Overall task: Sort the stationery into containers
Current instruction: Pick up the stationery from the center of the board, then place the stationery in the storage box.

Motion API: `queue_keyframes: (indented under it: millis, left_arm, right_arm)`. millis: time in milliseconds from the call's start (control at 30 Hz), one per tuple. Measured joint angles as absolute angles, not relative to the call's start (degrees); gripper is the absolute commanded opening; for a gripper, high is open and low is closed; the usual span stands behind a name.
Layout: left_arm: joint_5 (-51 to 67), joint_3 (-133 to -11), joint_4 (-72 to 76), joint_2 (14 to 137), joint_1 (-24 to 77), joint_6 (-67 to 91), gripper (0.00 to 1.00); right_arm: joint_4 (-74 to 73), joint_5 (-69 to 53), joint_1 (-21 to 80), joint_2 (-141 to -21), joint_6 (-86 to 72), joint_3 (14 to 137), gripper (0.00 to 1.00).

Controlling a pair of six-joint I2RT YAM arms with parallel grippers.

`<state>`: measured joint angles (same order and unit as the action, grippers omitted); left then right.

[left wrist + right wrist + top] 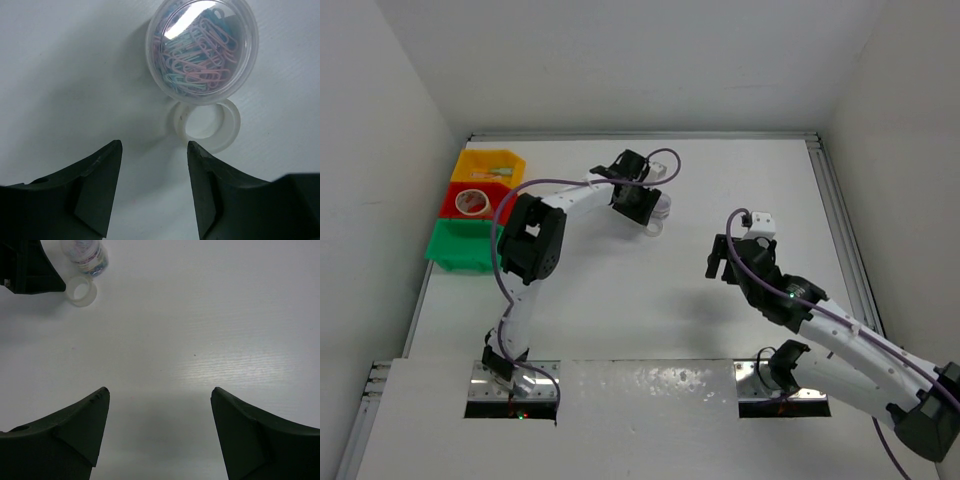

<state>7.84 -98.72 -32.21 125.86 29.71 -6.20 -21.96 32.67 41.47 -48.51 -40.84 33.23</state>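
My left gripper [155,145] is open and empty, hovering just short of a white tape ring [205,122] lying flat on the table. A clear round tub of pastel paper clips [201,47] touches the ring's far side. In the top view the left gripper [650,215] is at the back middle, over the ring and tub [664,207]. My right gripper [159,392] is open and empty over bare table; the ring [81,290] and tub [86,252] lie far ahead to its left. The yellow bin [485,160], red bin [453,192] and green bin [460,245] stand at the left edge.
The red bin holds a tan tape roll [472,202]; the yellow bin holds some small sticks [498,172]. The left gripper's body [27,267] shows in the right wrist view's top left corner. White walls close in on the table's left, back and right.
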Motion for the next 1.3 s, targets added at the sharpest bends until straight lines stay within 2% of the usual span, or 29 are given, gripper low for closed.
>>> queue_keyframes:
  millis: [167, 267, 400, 467, 567, 800, 1067, 1200, 1300]
  left_arm:
    - [5.89, -100.20, -31.57, 127.85, 30.83, -5.93, 0.52]
    - [4.51, -100.99, -31.09, 129.27, 31.94, -5.63, 0.48]
    - [2.04, -101.25, -31.09, 130.15, 32.69, -5.54, 0.27]
    - [0.97, -101.25, -31.29, 130.15, 32.71, -5.69, 0.20]
    - [-0.30, -101.14, -31.53, 130.13, 32.71, -6.20, 0.00]
    - [0.86, -98.39, -35.27, 127.48, 31.53, -8.12, 0.00]
    - [4.51, -97.45, -43.83, 119.39, 25.19, -10.74, 0.00]
    - [6.68, -97.45, -46.04, 112.57, 18.52, -11.38, 0.00]
    - [9.58, -98.45, -47.07, 108.95, 9.78, -11.18, 0.00]
  right_arm:
    - [-23.20, 34.15, 41.50, -46.50, -42.09, 32.38, 0.80]
    - [-23.49, 34.35, 41.52, -46.48, -42.65, 32.38, 0.80]
    - [-24.82, 34.52, 41.56, -46.35, -43.48, 32.38, 0.80]
    - [-25.39, 34.63, 41.69, -45.84, -43.77, 32.38, 0.80]
    - [-26.11, 35.16, 41.76, -44.18, -44.03, 32.38, 0.80]
    - [-26.46, 37.65, 41.76, -39.97, -45.04, 31.33, 0.80]
    - [-27.42, 40.16, 41.76, -38.13, -44.38, 29.15, 0.81]
    - [-24.99, 40.49, 41.76, -38.85, -42.13, 28.88, 0.82]
    - [-21.37, 40.21, 41.76, -41.45, -40.18, 28.88, 0.82]
